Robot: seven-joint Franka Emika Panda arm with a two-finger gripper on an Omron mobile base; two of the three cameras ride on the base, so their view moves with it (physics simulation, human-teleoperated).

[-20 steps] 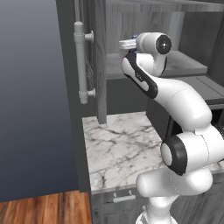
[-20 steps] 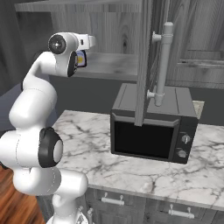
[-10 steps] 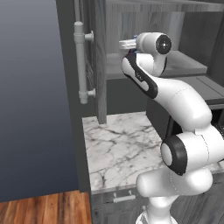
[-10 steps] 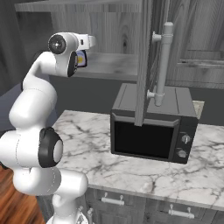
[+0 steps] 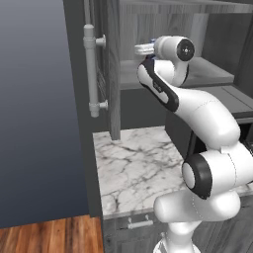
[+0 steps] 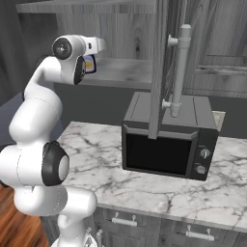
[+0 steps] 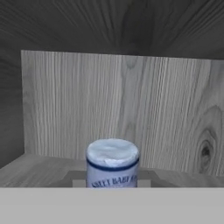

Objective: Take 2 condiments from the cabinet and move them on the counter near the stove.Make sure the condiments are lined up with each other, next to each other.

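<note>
Inside the cabinet (image 7: 131, 100), on its wooden shelf, one condiment bottle (image 7: 112, 164) stands upright close in front of the hand camera, with the back wall well behind it. From here it shows a pale cap over a blue band and the top of a printed label. The right base view shows the same bottle's blue and yellow label (image 6: 89, 64) just past the wrist, at shelf height above the marble top (image 5: 133, 168) and left of the microwave (image 6: 166, 144). The cabinet door stands open, its bar handle (image 5: 90, 69) left of the arm.

The gripper (image 5: 141, 49) reaches into the shelf bay. Its jaws are closed, and since the bottle sits dead centre at the bottom of the hand view, I judge they are clamped on the bottle. The fingertips themselves are hidden, so contact is inferred rather than seen.

Handling, as a judgement:
- The bottle is small, rigid and light, and probably smooth-sided, so it is a bit slippery.
- It is tall and narrow, so it tips easily.
- The best hold is across the body at label height, below the neck, not on the cap.
- It should be kept upright and drawn straight out to avoid the shelf edge and door.

No bottle is on the counter by the stove yet, so the task is at an early stage.
</note>
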